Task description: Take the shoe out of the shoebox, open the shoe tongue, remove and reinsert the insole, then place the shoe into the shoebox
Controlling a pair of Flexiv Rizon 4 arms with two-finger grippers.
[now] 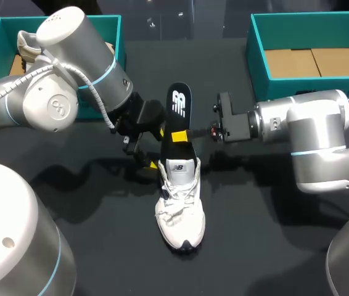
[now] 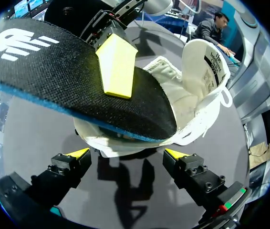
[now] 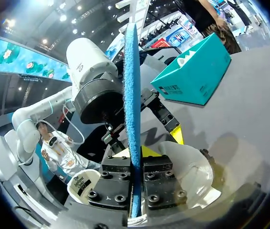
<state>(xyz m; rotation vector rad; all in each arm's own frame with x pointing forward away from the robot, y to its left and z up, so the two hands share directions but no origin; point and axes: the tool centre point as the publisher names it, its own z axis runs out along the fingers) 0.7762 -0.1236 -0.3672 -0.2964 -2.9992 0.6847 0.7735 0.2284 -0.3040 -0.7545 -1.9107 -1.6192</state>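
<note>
right gripper (image 1: 180, 135) is clamping the insole (image 1: 179, 103) | insole is pointing lengthwise into the shoe (image 1: 180, 209) at its heel | left gripper (image 2: 130, 153) is hovering wide open beside that heel

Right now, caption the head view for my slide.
Right gripper holds the insole at the shoe's opening; left gripper open beside the heel.

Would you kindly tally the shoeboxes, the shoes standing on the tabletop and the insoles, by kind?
Teal shoeboxes: 2
White shoes on the tabletop: 1
Black insoles: 1
Total: 4
</note>
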